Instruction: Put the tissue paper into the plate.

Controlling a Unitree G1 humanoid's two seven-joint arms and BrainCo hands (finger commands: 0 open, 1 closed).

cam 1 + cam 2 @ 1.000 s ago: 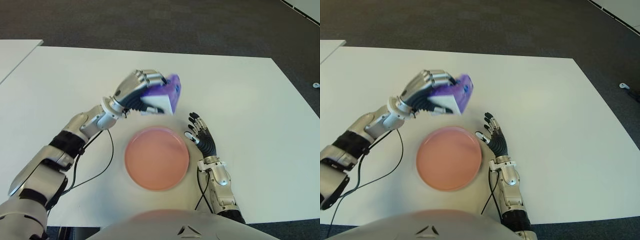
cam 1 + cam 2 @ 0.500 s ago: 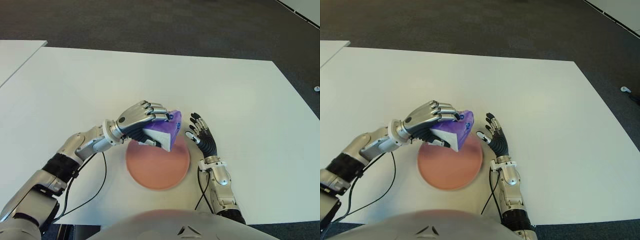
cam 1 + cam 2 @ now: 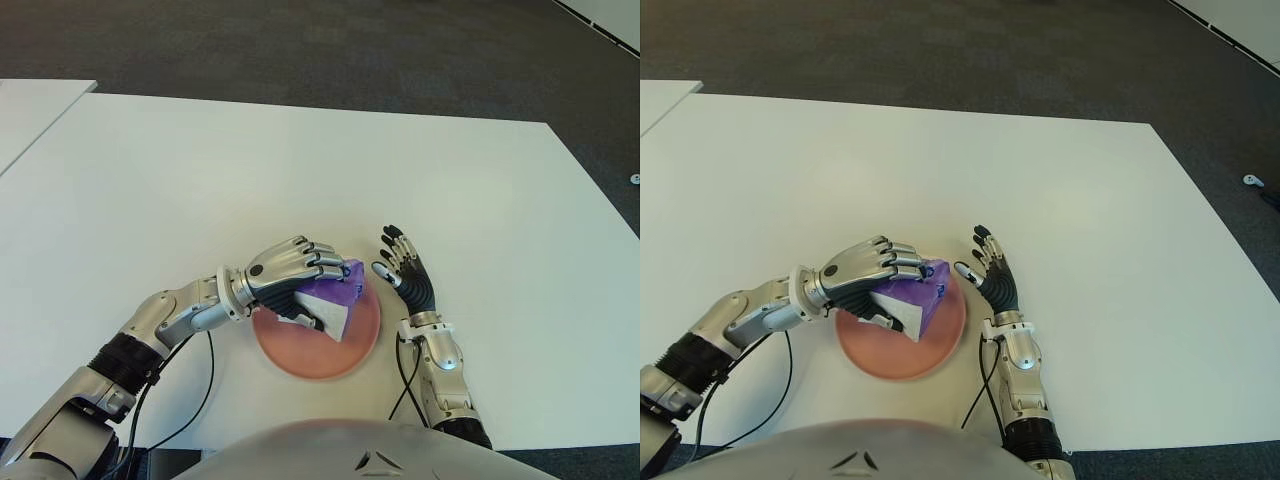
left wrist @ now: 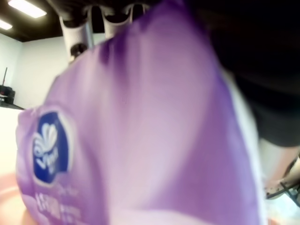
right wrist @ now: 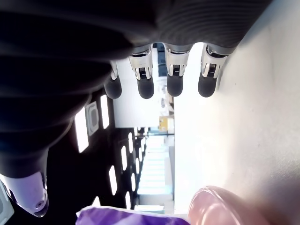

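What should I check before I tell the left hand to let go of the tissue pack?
1. Left hand grips the tissue pack: ok, fingers curled over it.
2. Pack is over the pink plate: ok in both eye views.
3. Pack touches the plate: cannot tell; its lower corner looks close to the surface.
4. Pack lies flat: not ok, it is tilted.
5. Right hand is off the plate: ok, open beside the plate's right rim.
6. Table around the plate is free for withdrawing: ok.
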